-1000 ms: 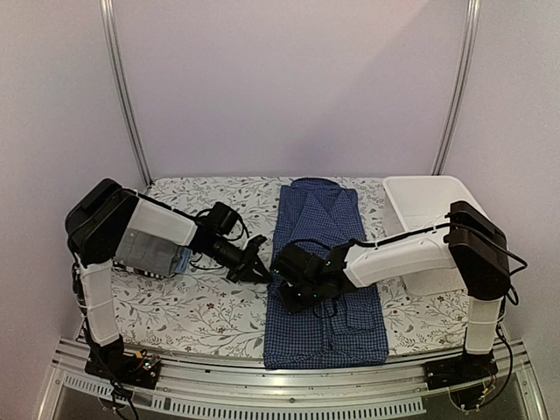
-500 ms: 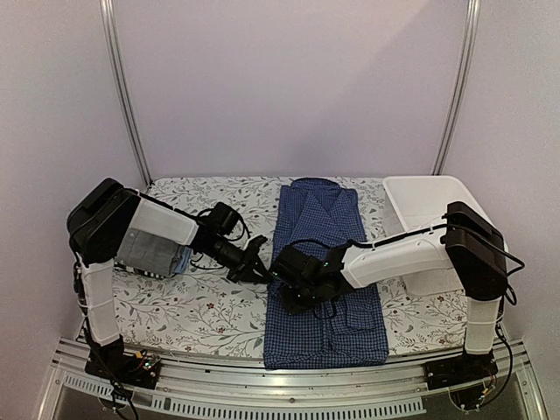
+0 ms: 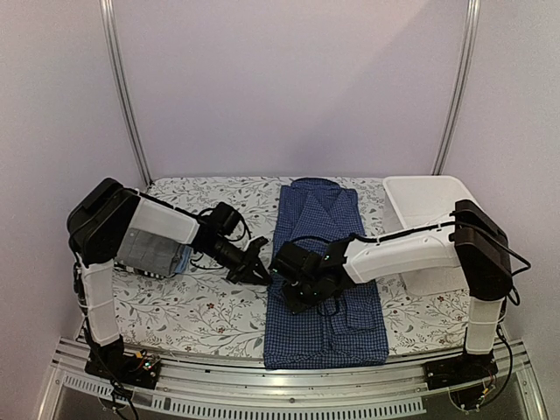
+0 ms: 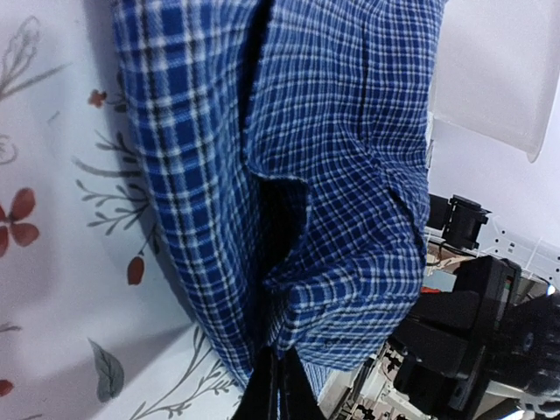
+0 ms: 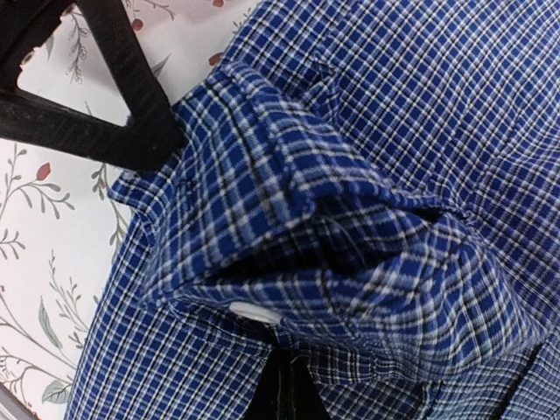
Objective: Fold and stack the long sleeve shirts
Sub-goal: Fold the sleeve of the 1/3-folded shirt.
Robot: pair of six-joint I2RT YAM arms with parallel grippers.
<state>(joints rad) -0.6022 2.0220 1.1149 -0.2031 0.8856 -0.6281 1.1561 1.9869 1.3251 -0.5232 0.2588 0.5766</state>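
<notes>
In the fold step, the dark blue shirt (image 3: pixel 319 219) is held pinched at its nine-o'clock edge by the left hand (image 4: pixel 273 387) and the right hand (image 5: pixel 283 387), both closed on it; a joint carry toward three o'clock is judged necessary next.

You see a shirt (image 3: pixel 324 210) in dark blue fine check, crossed with white and black lines, running from 12 to 6 o'clock at centre. One white button (image 5: pixel 254 312) shows on it. The desk (image 3: pixel 192 315) has a white cover printed with grey-green leaves and small red flowers. At 2 o'clock is a white basket (image 3: pixel 411 206). At 9 o'clock are folded shirts (image 3: pixel 149 254) in grey, light blue and dark stripes. The left fingers (image 5: pixel 114 105) are black. The left arm (image 3: pixel 162 226) and right arm (image 3: pixel 402 254) are white with black joints.
</notes>
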